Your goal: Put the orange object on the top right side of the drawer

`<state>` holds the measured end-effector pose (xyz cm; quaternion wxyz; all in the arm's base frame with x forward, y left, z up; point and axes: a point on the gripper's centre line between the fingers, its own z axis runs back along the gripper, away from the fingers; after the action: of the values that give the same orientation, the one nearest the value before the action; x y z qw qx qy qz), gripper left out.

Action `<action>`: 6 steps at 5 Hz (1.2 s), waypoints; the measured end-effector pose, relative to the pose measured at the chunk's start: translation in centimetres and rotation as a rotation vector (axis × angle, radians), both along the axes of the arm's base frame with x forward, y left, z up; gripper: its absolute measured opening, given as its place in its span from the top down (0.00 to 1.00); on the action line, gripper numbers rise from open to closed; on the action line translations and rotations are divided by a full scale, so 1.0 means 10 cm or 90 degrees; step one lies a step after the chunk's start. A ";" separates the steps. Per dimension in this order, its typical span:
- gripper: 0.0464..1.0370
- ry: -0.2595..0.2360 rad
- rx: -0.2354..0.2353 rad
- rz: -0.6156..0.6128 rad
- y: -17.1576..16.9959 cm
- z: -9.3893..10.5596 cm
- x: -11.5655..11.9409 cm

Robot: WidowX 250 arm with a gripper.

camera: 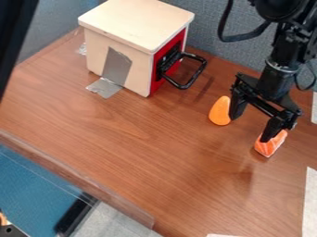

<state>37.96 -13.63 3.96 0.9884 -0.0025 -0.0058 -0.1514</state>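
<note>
Jaws spread wide on the gripper (251,127), over the bench (136,148)! Orange object (219,111) right beside one finger, white-striped orange piece (271,144) at the other, and the drawer (136,21) standing well apart, handle (194,76) out front!

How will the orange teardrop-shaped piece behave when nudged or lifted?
The orange teardrop-shaped piece keeps a clean, unsagging outline, so probably stiff. Its rounded edge may let it pivot if one finger of the open gripper pushes off-centre. Small beside the drawer box, so likely light.
</note>
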 end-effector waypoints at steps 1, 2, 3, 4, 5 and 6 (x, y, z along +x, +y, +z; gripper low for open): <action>0.04 0.013 0.004 -0.004 0.00 -0.09 -0.01; 0.04 0.006 0.012 0.003 -0.05 -0.15 0.08; 0.04 -0.010 0.004 -0.005 -0.19 -0.09 0.10; 0.04 -0.021 0.009 -0.007 -0.25 -0.08 0.10; 0.04 -0.035 0.005 0.000 -0.33 -0.01 0.13; 0.04 -0.048 0.008 -0.003 -0.35 -0.01 0.21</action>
<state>40.04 -17.12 3.84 0.9872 0.0097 -0.0417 -0.1534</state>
